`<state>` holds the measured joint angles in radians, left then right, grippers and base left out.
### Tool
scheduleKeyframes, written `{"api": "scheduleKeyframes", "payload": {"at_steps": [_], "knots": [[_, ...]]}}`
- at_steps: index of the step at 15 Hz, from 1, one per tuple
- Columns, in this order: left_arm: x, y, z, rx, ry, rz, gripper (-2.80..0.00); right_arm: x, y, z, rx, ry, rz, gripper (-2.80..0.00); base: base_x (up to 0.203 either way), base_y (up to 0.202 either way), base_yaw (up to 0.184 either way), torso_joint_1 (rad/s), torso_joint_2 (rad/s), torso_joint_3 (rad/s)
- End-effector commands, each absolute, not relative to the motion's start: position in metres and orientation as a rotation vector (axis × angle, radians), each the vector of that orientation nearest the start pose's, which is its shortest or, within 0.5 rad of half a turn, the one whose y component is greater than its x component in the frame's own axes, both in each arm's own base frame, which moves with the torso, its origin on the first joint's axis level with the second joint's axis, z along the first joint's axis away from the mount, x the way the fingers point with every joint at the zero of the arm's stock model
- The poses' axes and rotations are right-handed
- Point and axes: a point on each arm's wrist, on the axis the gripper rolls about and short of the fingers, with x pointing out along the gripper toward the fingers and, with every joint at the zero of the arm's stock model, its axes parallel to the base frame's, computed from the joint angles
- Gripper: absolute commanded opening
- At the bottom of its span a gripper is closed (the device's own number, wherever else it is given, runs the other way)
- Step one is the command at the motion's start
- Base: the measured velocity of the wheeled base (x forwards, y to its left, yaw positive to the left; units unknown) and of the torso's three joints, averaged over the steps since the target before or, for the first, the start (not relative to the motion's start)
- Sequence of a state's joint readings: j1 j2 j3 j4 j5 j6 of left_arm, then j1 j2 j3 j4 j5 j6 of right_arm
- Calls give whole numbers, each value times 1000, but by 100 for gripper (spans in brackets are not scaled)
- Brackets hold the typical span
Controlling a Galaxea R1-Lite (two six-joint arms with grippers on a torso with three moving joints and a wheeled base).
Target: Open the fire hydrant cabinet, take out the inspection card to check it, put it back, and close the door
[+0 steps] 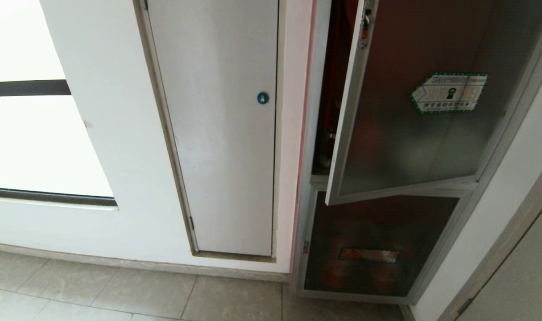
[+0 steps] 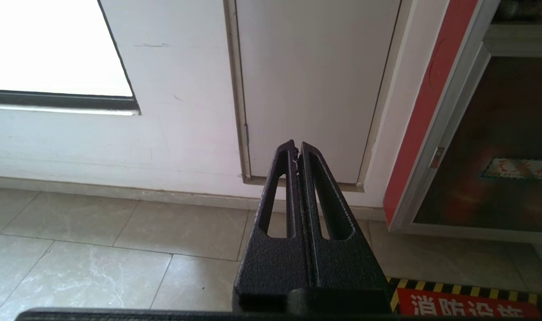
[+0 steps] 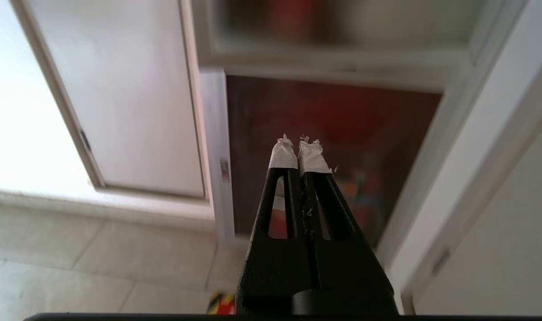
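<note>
Black fingers of the right gripper (image 3: 299, 145), their tips wrapped in frayed white tape, are pressed together with nothing between them; they point at the lower part of the fire hydrant cabinet (image 3: 333, 151), well short of it. In its own wrist view the left gripper (image 2: 296, 149) is likewise closed and empty, hanging low over the pale tiled floor (image 2: 97, 258) and aimed at the foot of a plain white door (image 2: 315, 84). Neither arm shows in the head view.

From the head view, that cabinet (image 1: 307, 178) is a tall silver-framed unit set in the white wall (image 1: 119, 133), to the right of the white door with its round blue lock (image 1: 262, 98). Its door (image 1: 409, 133), a dark tinted glass panel in a silver frame, stands partly open, hinged on the right, with its free edge swung out toward the camera. A green-bordered white sticker (image 1: 449, 92) sits on the glass, and a small red-marked latch (image 1: 365, 26) is near the top of the free edge. Through the gap, a narrow strip of red interior (image 1: 331, 89) shows. Below the door is a smaller dark panel with a red label (image 1: 369, 255).
</note>
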<state>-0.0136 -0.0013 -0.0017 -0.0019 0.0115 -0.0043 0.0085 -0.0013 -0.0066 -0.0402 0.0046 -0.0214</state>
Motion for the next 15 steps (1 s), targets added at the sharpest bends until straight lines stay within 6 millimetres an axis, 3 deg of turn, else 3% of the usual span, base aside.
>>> {"api": "scheduleKeyframes", "payload": {"at_steps": [1, 15], "knots": [[-23, 1, 76, -5, -5, -2, -280, -22, 0, 75, -17, -5, 9, -280, 0, 0, 0, 0, 0, 0], [-23, 1, 76, -5, -3, -2, -280, -22, 0, 76, 29, -9, 8, -280, 0, 0, 0, 0, 0, 0]]}}
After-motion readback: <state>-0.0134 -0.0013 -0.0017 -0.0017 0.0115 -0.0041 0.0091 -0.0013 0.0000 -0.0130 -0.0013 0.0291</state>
